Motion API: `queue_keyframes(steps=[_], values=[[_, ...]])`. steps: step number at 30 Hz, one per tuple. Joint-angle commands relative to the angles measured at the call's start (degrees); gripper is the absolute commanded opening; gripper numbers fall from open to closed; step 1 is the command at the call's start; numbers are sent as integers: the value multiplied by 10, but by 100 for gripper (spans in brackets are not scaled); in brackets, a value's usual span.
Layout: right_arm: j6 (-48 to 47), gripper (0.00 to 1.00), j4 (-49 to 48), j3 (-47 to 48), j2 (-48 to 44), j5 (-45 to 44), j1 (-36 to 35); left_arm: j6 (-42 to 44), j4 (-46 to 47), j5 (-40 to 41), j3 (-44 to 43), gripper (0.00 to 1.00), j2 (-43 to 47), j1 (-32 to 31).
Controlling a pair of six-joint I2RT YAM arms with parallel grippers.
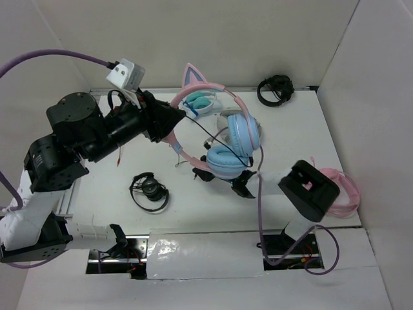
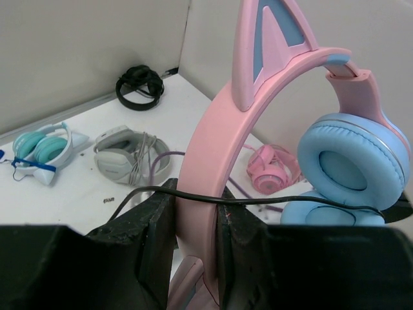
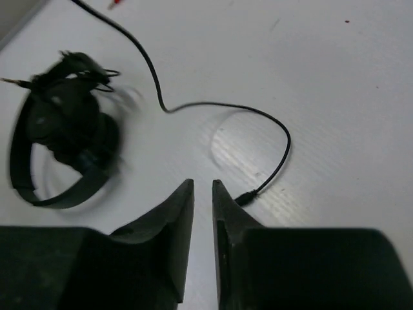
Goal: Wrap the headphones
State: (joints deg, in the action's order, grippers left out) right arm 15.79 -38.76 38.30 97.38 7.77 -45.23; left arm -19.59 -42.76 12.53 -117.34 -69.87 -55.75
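Observation:
The headphones (image 1: 227, 160) have a pink cat-ear headband and light blue ear cups, and they are lifted over the table's middle. My left gripper (image 1: 175, 126) is shut on the headband (image 2: 213, 135), which stands between the jaws (image 2: 197, 197). The thin black cable (image 2: 290, 204) lies across the tops of both left fingers. My right gripper (image 1: 244, 186) is low over the table below the ear cups. Its jaws (image 3: 203, 186) are almost together and hold nothing. The cable's plug (image 3: 246, 197) hangs above the table just right of the right finger, and the cable (image 3: 277, 129) curves away from it.
Small black headphones (image 1: 150, 192) lie front left, blurred in the right wrist view (image 3: 61, 145). Teal-and-white headphones (image 2: 42, 147) and grey ones (image 2: 126, 158) lie behind. Another black pair (image 1: 274, 89) sits at the back wall. All-pink headphones (image 1: 343, 194) lie at the right edge.

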Motion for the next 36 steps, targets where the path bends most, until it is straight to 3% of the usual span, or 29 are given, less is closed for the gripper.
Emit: queue_keyframes(steps=[1, 3, 6, 11, 16, 17, 22, 29, 34, 35, 36], values=[[-20, 28, -161, -63, -76, 14, -6, -20, 76, -4, 1, 0, 2, 5], [-27, 50, -190, -74, -82, 5, -7, -24, 73, -19, -3, 0, -6, 16], [-57, 60, -223, -54, -53, 39, -10, -27, 64, -44, -17, 0, -18, 22], [-81, 66, -293, 10, 6, 81, -24, -33, 50, -52, -31, 0, -35, 27], [-83, 72, -269, 80, 56, 115, -35, -37, 45, -67, -32, 0, -35, 30], [-76, 78, -268, 99, 72, 111, -37, -38, 46, -69, -30, 0, -32, 30], [-49, 79, -231, 178, 119, 132, -42, -39, 52, -76, -19, 0, -23, 31], [-31, 79, -162, 136, 76, 106, -29, -38, 62, -74, 7, 0, -3, 31], [-9, 76, -90, 229, 150, 149, -47, -35, 54, -101, -17, 0, -10, 31], [-4, 74, -90, 240, 162, 153, -54, -35, 50, -102, -30, 0, -11, 31], [6, 63, -84, 258, 173, 159, -54, -35, 46, -103, -32, 0, -14, 31]])
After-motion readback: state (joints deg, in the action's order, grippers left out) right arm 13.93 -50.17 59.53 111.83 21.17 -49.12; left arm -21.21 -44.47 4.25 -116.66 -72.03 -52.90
